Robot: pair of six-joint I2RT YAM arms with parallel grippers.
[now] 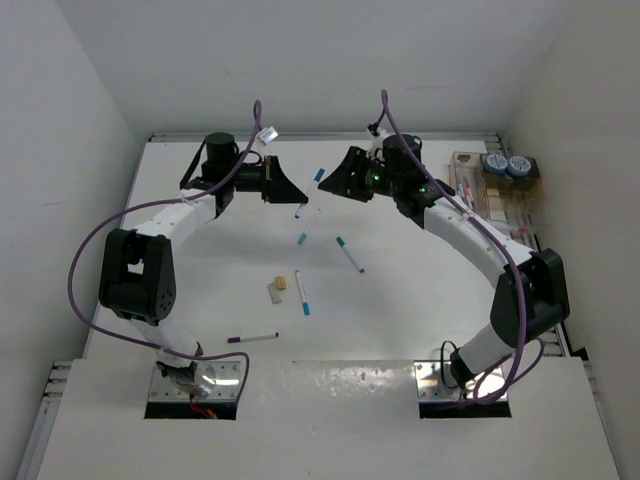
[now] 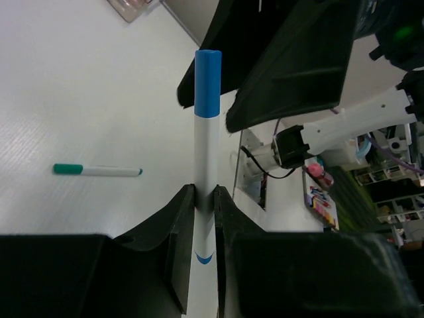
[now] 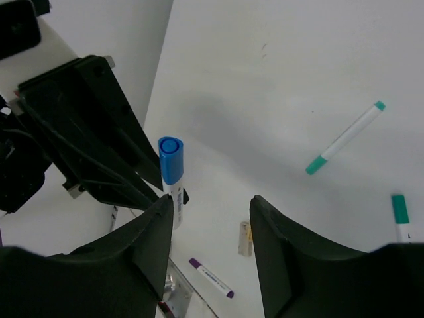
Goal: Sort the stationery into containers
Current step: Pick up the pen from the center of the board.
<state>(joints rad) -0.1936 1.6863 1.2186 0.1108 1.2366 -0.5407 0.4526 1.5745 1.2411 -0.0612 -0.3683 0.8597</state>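
stationery in the top view is split between the table and the air: the left claw (image 1: 295,190) holds a blue-capped pen (image 1: 320,176) raised off the table, its cap poking out ahead of the fingertips toward the right claw (image 1: 338,182), which faces it from just beside. below both claws lie loose pens, among them a teal-capped pen (image 1: 349,255) and a purple-capped pen (image 1: 252,339), plus small tan blocks (image 1: 277,289). the containers (image 1: 478,190) sit well off on the right claw's outer side, with two blue-grey rolls (image 1: 506,165) at their far end. left wrist view: the jaws are pinched tight on the white barrel, the cap end stands free ahead of the tips, and the right claw's black fingers hang just beyond that cap. right wrist view: the right claw's jaws stand partly apart with nothing between them, and the blue cap sits just off the tip of one finger (image 3: 149,238), not yet inside the gap. i judge this a hand-over. the pen looks light, stiff and smooth, so it could swivel or slide in a two-point pinch. the best hold looks to be square across the bare white barrel below the cap, clear of the left claw's tips.
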